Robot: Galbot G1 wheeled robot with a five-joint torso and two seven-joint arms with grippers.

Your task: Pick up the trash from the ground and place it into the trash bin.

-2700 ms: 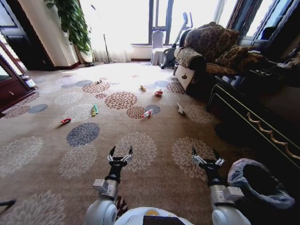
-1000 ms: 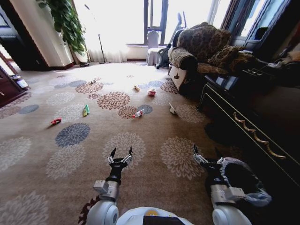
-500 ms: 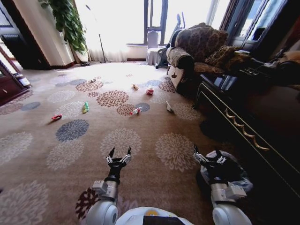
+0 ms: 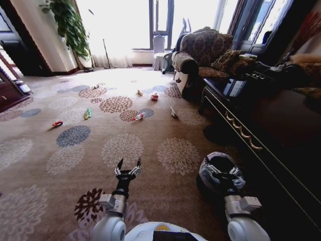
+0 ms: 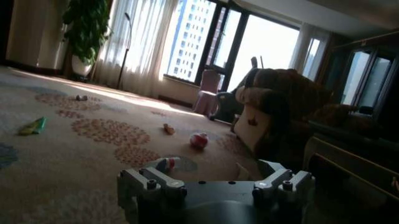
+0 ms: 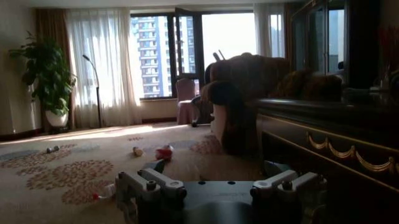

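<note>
Both end effectors hang low over the carpet point(image 4: 165, 125) with fingers spread and nothing held: the left end effector point(image 4: 128, 166) in front of the robot's left side, the right end effector point(image 4: 220, 167) directly over the trash bin point(image 4: 213, 176), whose crinkled pale bag puffs around its rim just beside a dark cabinet point(image 4: 261, 130). All the trash lies well ahead of both, scattered across the flowered carpet. Counting outward: one clear bottle with a red cap point(image 4: 139, 116) lying on its side, one white paper point(image 4: 173, 113) to its right, one white-red crumpled wad point(image 4: 154, 96) farther on, one yellowish scrap point(image 4: 140, 93) just left of the wad, one green wrapper point(image 4: 88, 113) off to the left, one red wrapper point(image 4: 57, 123) farther left still, and one small dark piece point(image 4: 95, 87) near the far patterns. Beyond these stand a brown patterned sofa point(image 4: 200, 52), a potted plant point(image 4: 67, 27) and bright windows.
</note>
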